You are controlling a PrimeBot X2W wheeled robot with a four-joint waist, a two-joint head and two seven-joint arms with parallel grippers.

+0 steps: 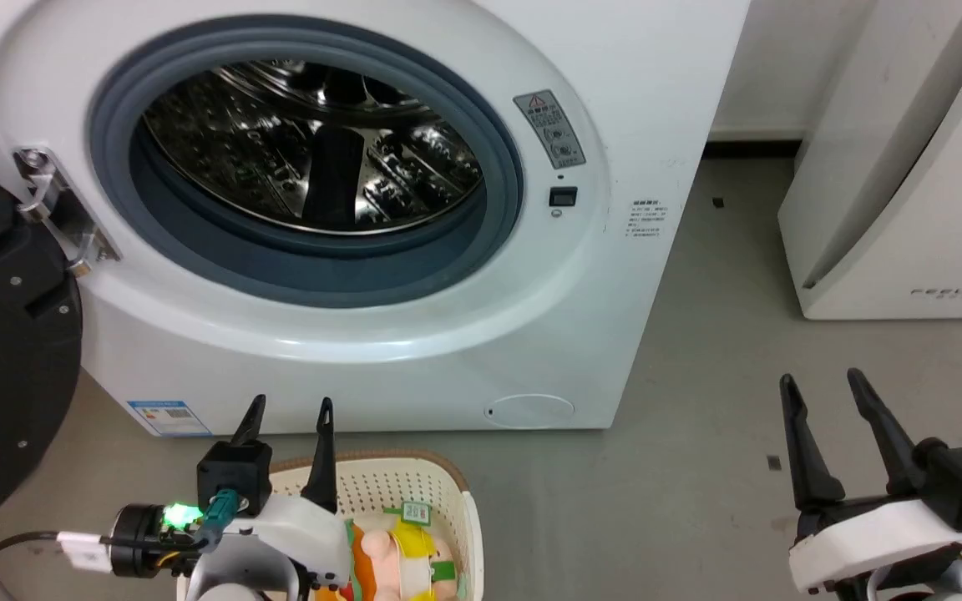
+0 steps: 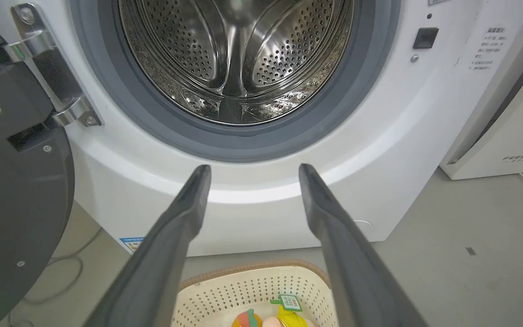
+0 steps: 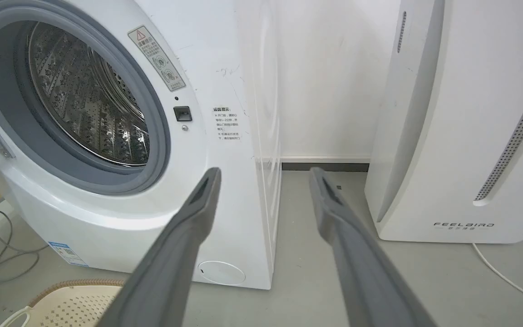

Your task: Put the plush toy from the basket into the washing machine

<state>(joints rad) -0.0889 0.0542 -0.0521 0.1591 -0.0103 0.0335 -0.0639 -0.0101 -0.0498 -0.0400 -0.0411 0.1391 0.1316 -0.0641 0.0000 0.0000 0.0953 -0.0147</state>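
Plush toy: we mark the small soft doll-like toy (image 1: 397,551) (image 2: 270,320), orange, red, green, yellow and pinkish-beige, with a green paper tag; it lies inside the basket.
Basket: the cream perforated plastic basket with a brown woven-look rim (image 1: 448,472) (image 2: 243,290) (image 3: 75,299) stands on the grey floor (image 1: 698,376), just in front of the machine.
Washing machine: the large white front-loader (image 1: 615,125) (image 2: 107,172) (image 3: 225,68) shows its shiny steel drum; its dark-framed door (image 1: 5,351) stands open at the left.
Left jaws: parted wide and holding nothing; the long dark fingers (image 1: 322,451) (image 2: 166,254) point at the machine's front.
Toy and left jaws: in the left wrist view we find the toy low between the two fingers, behind their tips and not touching them.
Right jaws: parted wide and empty; the fingers (image 1: 802,459) (image 3: 184,236) are over the floor, well apart from the basket.
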